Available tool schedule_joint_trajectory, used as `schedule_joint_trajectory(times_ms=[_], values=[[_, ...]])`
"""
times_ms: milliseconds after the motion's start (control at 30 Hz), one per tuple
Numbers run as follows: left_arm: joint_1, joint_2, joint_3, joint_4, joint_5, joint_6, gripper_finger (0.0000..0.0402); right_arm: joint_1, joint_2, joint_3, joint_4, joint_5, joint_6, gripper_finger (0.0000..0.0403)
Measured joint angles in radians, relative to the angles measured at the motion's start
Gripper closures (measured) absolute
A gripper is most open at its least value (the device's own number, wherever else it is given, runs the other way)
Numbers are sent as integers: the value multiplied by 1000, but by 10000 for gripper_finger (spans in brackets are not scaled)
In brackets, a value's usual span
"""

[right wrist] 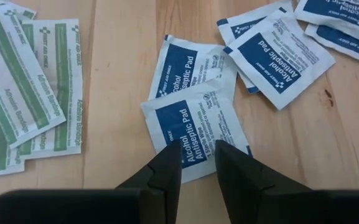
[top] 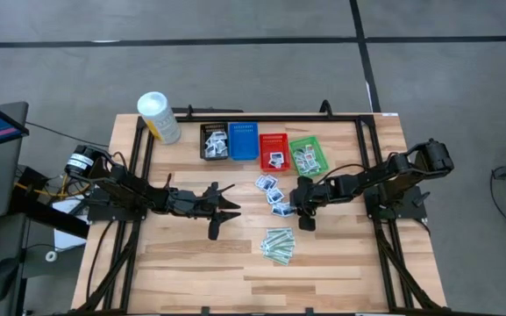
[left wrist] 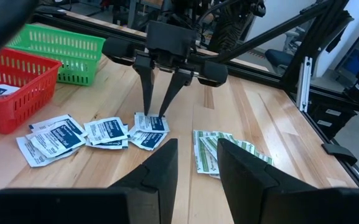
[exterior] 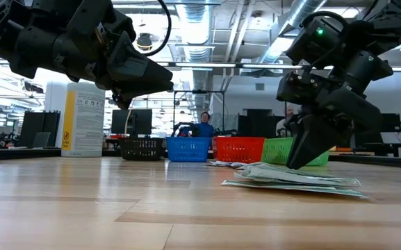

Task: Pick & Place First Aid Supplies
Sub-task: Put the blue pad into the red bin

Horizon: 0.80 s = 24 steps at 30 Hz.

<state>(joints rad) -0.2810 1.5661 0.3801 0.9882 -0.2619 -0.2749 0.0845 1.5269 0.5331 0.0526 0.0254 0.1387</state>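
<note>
White packets with blue print [top: 272,195] lie loose mid-table, in front of the red basket [top: 274,151], pale-green strips [top: 278,245] nearer the front edge. The right gripper [right wrist: 198,163], jaws narrowly parted, points down onto one packet [right wrist: 199,127]. The left gripper [top: 224,211] hovers left of them, empty, jaws slightly apart.

I see my right end effector [top: 303,217] directly over the white-and-blue antiseptic pad packets [top: 272,194], the pale-green bandage strips [top: 279,245] lying just beside it on the wooden table [top: 340,263].

Glossy paper packets [right wrist: 195,127], wooden table [top: 191,263]
</note>
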Motion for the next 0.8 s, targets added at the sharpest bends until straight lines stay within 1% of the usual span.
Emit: schedule_joint_trajectory(times_ms=[367, 467, 600, 733, 800], values=[[0, 0, 0, 0, 0, 0, 289, 0, 0, 0, 0, 0, 20, 306], [0, 0, 0, 0, 0, 0, 289, 0, 0, 0, 1, 3, 30, 289], [0, 0, 0, 0, 0, 0, 289, 0, 0, 0, 1, 10, 30, 254], [0, 0, 0, 0, 0, 0, 289, 0, 0, 0, 1, 81, 28, 223], [0, 0, 0, 0, 0, 0, 289, 0, 0, 0, 0, 97, 28, 213]])
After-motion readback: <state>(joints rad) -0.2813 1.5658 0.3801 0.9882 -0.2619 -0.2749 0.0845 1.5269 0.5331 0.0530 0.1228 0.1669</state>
